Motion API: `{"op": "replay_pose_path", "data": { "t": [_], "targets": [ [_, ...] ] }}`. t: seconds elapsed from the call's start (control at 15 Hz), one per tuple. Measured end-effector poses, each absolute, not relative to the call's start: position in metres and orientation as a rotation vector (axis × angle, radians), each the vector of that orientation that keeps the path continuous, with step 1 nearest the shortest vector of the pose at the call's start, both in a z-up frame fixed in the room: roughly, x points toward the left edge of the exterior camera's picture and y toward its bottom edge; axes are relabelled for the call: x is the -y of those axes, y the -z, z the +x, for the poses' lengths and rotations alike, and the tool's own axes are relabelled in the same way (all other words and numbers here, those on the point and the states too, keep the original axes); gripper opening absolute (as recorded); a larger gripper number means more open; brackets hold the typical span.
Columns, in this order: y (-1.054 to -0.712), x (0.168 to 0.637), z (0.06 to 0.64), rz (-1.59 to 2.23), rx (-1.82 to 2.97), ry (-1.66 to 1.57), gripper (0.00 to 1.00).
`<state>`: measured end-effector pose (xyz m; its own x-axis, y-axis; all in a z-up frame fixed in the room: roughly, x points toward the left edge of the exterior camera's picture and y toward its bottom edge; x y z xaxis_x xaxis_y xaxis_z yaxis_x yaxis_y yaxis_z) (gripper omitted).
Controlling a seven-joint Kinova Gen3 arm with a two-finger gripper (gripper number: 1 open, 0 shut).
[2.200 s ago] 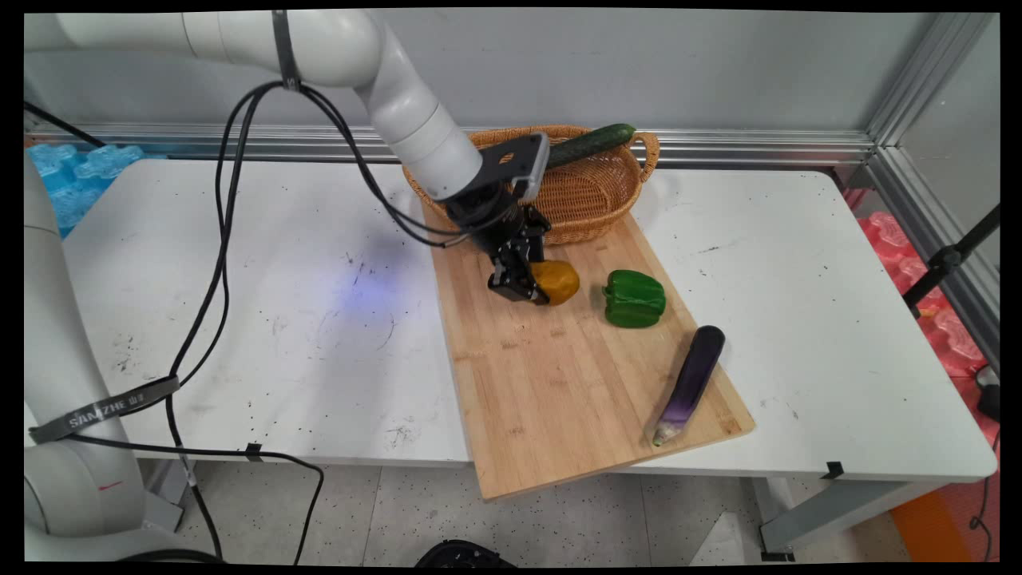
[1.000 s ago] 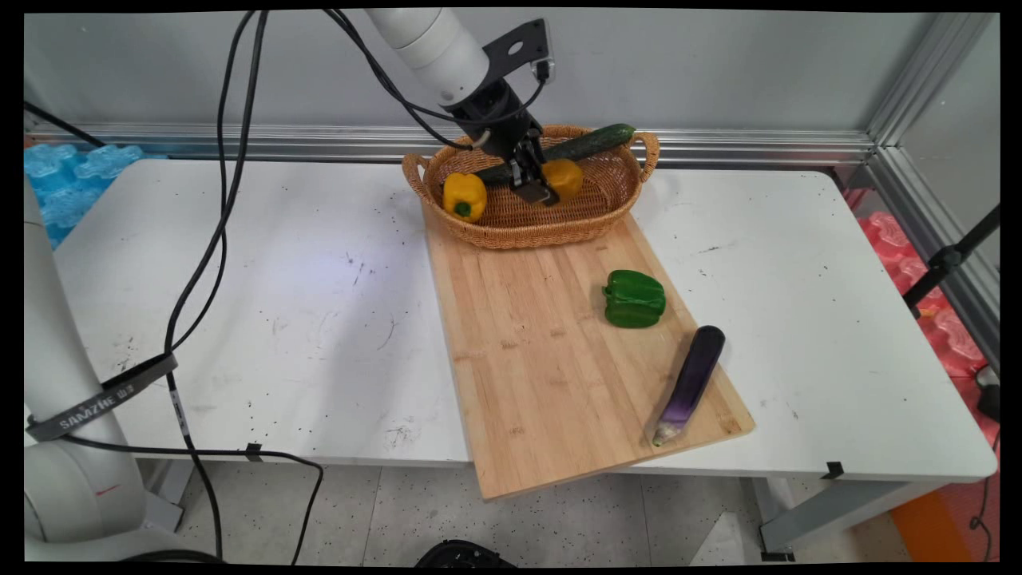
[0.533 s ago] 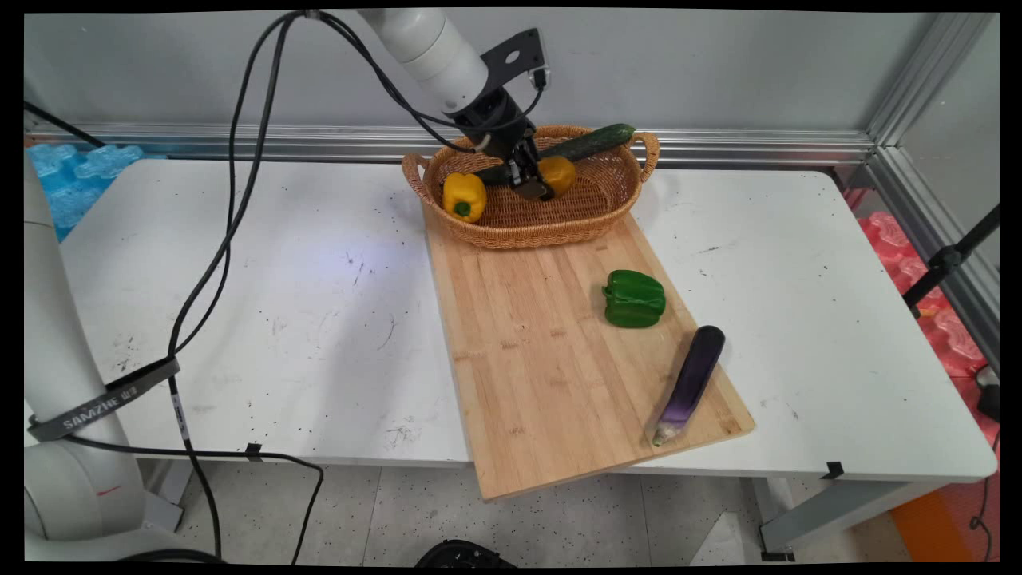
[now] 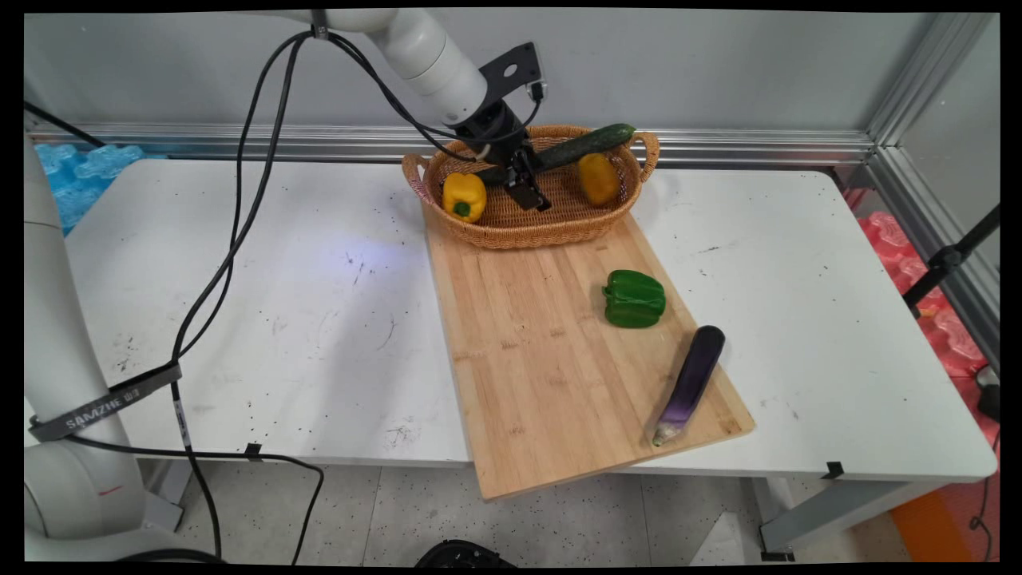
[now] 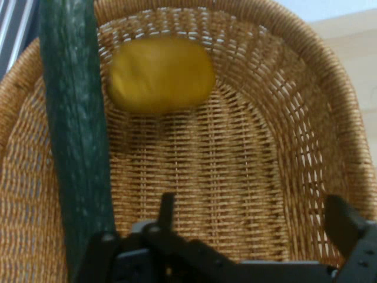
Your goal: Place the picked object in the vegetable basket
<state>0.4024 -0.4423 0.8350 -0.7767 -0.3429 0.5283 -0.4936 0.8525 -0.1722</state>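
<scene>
The white bench (image 4: 239, 319) carries a long wooden cutting board (image 4: 551, 367) running from its near edge back to a wicker basket (image 4: 551, 228) at the far side, set against the board's far end. On the board a dark purple eggplant (image 4: 691, 383) lies near the right corner, with a green bell pepper (image 4: 634, 298) just beyond it. A long cucumber (image 4: 579, 145) rests slantwise across the basket, propped on the far right rim since it is too long to lie flat. Inside, a yellow bell pepper (image 4: 464, 196) sits at the left end and an orange-yellow pepper (image 4: 598, 179) leans against the right wall. The hand (image 4: 528, 190) hangs over the basket's middle, released and holding nothing, fingers spread, apart from the orange-yellow pepper.
</scene>
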Motion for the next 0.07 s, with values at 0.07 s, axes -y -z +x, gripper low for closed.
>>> {"op": "replay_pose_path", "data": {
  "t": [0.07],
  "targets": [
    [-0.8345,0.4423,0.4018,0.616,2.534,-0.417,1.0]
  ]
}}
